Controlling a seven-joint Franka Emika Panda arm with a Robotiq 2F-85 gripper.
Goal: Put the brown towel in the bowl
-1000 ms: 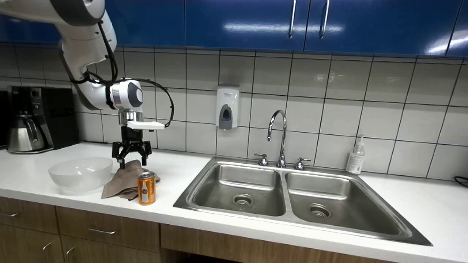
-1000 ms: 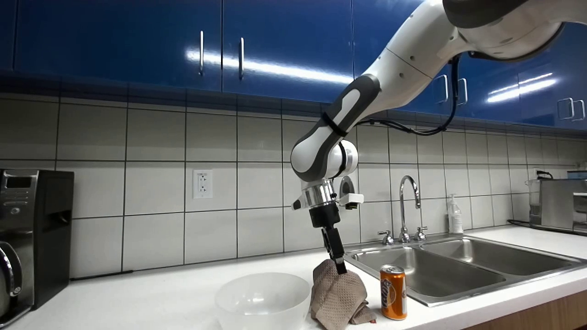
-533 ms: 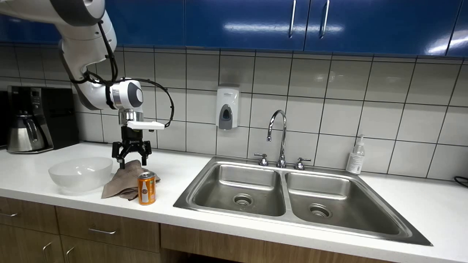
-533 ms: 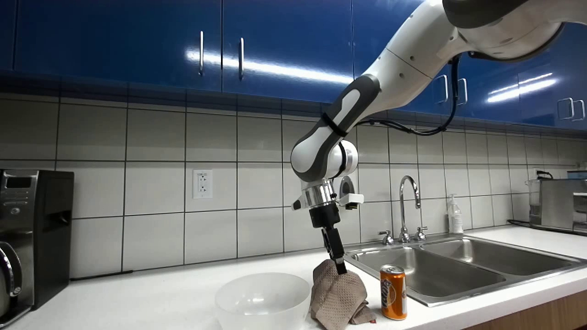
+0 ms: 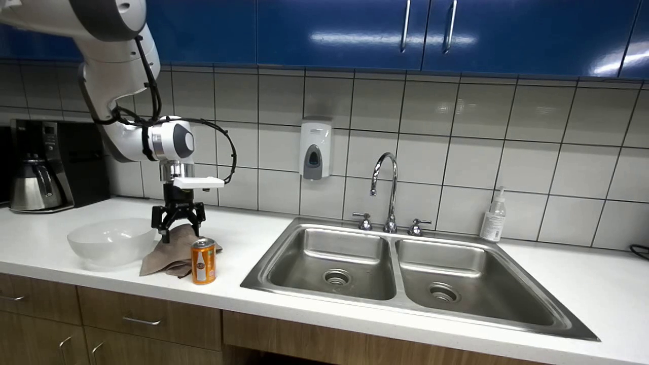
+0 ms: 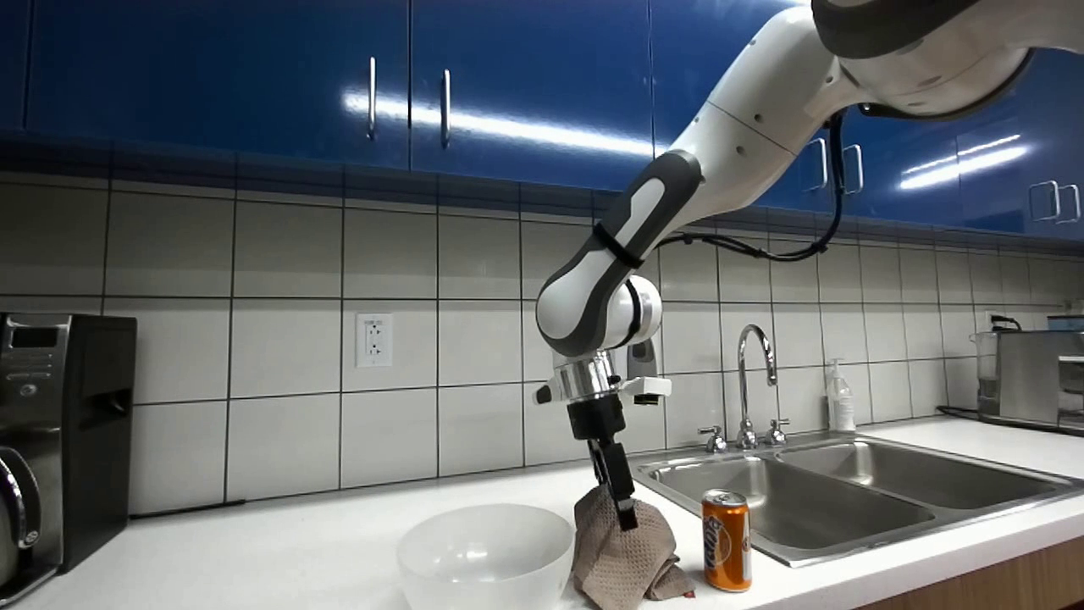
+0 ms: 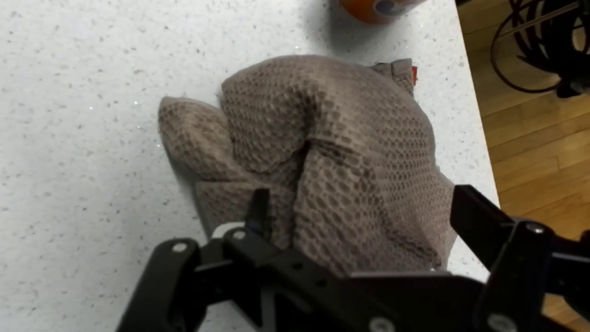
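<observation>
The brown towel lies bunched on the white counter, and it also shows in an exterior view and fills the middle of the wrist view. The translucent white bowl stands close beside it and shows in an exterior view; it is out of the wrist view. My gripper is open and points down at the towel's raised top, also in an exterior view. In the wrist view its fingers are wide apart, with towel between them. Whether the fingertips touch the cloth cannot be told.
An orange can stands right beside the towel, also in an exterior view and at the wrist view's top. A double sink with a faucet and a coffee maker flank this area. The counter's front edge is close.
My arm and gripper have moved down toward the towel over the last half second, shifting slightly toward the bowl. The gripper stays open. The bowl and can have not moved.
</observation>
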